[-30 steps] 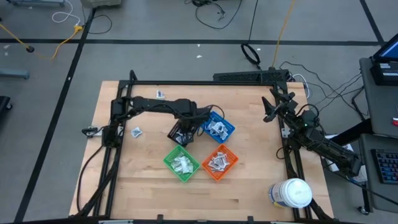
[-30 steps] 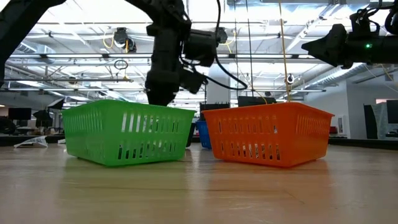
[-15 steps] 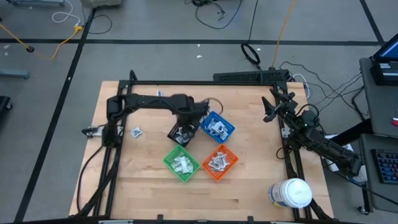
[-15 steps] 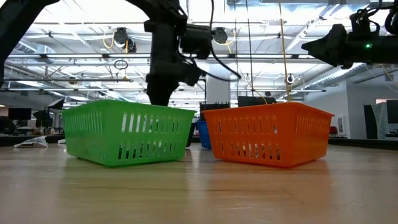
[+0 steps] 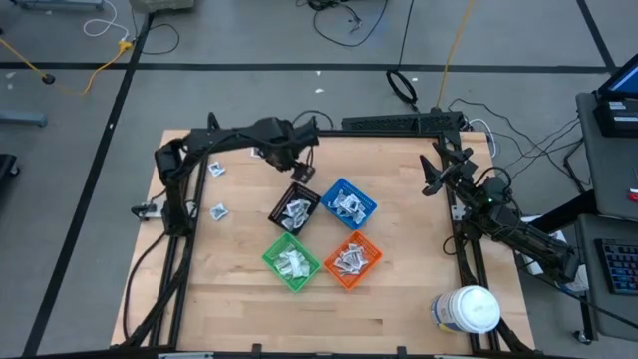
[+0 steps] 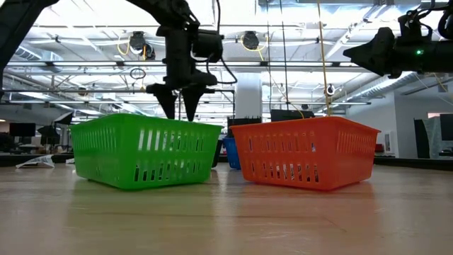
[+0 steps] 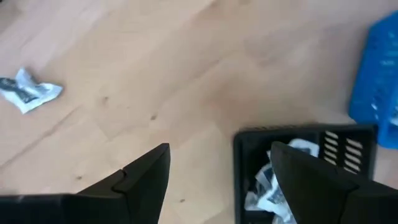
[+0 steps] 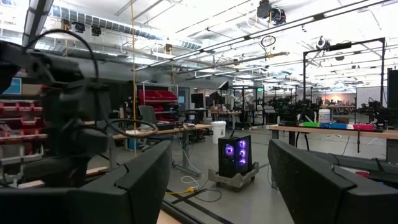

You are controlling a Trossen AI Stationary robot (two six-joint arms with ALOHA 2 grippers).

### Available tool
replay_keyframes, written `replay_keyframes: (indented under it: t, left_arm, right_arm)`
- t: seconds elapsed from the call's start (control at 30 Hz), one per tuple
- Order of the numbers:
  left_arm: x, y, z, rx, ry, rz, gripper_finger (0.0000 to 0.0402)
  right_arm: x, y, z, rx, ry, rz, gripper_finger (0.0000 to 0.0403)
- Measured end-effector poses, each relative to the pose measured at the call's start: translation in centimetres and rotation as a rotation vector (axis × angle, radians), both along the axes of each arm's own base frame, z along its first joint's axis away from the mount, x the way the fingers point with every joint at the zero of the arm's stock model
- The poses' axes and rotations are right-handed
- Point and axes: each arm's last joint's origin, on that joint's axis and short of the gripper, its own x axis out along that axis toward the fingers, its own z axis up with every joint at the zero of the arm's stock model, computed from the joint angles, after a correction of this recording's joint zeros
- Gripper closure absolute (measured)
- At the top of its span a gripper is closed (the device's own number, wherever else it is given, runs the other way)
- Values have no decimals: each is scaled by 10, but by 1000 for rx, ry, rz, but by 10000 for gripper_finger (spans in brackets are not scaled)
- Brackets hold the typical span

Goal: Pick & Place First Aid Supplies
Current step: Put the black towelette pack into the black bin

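Note:
The first aid supplies are small white and silvery packets. Some lie loose on the table (image 5: 218, 210) (image 5: 216, 170), and one shows in the left wrist view (image 7: 28, 92). Others fill the black bin (image 5: 296, 209), blue bin (image 5: 349, 202), green bin (image 5: 291, 261) and orange bin (image 5: 351, 257). My left gripper (image 5: 301, 170) (image 6: 178, 106) hangs open, pointing down, just beyond the black bin's far side (image 7: 298, 134), with nothing between its fingers (image 7: 221, 180). My right gripper (image 5: 431, 178) (image 8: 217, 180) waits open at the table's right edge, raised and pointing into the room.
A large white round jar (image 5: 467, 309) lies at the near right corner. The four bins stand close together mid-table. Bare wood lies to the left of the bins and along the near edge. The arms' black frames run along both table sides.
My left gripper has risen from over the black bin and swung toward the table's far edge, rolling about its own axis as it went. Its fingers, shut a second ago, have spread open. The bins have stayed in place.

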Motion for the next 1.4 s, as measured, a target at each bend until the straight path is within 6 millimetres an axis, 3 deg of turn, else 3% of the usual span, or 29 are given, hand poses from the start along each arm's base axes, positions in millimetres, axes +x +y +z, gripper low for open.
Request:
replay_keyframes:
  t: [0.6, 0.97, 1.4]
  left_arm:
    - [-69, 100, -2, -26, 10, 374, 117]
    - [-116, 132, -4, -76, 69, 560, 116]
    - [-114, 138, -72, -105, 150, 648, 117]
  right_arm:
    - [0, 0, 0, 0, 0, 0, 140]
    - [0, 0, 0, 0, 0, 0, 140]
    - [0, 0, 0, 0, 0, 0, 140]
